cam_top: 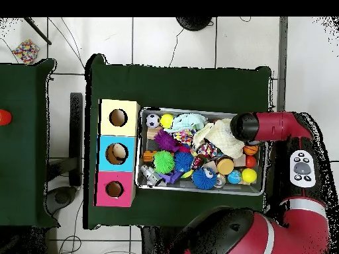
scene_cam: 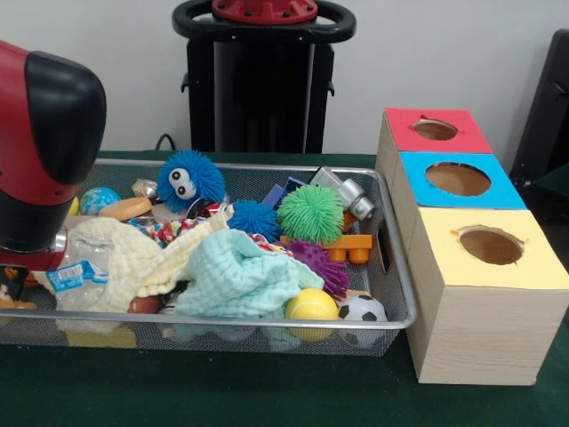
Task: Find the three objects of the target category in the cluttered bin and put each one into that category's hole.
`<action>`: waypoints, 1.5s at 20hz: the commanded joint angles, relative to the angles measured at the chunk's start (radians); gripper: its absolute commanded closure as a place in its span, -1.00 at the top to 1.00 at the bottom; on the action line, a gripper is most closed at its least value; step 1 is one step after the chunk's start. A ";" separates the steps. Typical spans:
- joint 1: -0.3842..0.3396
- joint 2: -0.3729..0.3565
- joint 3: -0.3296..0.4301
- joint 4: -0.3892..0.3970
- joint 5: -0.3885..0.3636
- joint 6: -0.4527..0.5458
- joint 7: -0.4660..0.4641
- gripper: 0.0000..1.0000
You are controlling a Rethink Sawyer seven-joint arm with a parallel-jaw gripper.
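The silver wire-mesh bin (scene_cam: 222, 318) is full of clutter; it also shows in the overhead view (cam_top: 198, 191). No plush animal toy shows clearly. A small orange and dark scrap at the bin's left end, under the arm, is too hidden to name. The red-topped box's small round hole (scene_cam: 435, 130) is at the far end of the row of boxes, and shows in the overhead view (cam_top: 114, 189). My red and black arm (scene_cam: 40, 151) hangs over the bin's left end. My gripper (scene_cam: 16, 277) is mostly hidden beneath it. In the overhead view the arm's end (cam_top: 245, 126) covers it.
A cream cloth (scene_cam: 124, 253) and a mint cloth (scene_cam: 240, 276) cover the bin's middle. Around them lie a blue pom ball with eyes (scene_cam: 189, 178), a green pom ball (scene_cam: 310, 213), a purple one (scene_cam: 320, 262), a yellow ball (scene_cam: 311, 305) and a soccer ball (scene_cam: 362, 309). The blue-topped box (scene_cam: 458, 179) and yellow-topped box (scene_cam: 490, 245) stand beside the bin.
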 commanded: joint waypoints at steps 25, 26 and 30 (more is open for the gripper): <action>-0.247 -0.306 0.298 0.269 0.276 0.358 -0.364 -1.00; -0.254 -0.310 0.305 0.273 0.284 0.362 -0.359 -1.00; -0.284 -0.333 0.336 0.327 0.332 0.344 -0.318 -1.00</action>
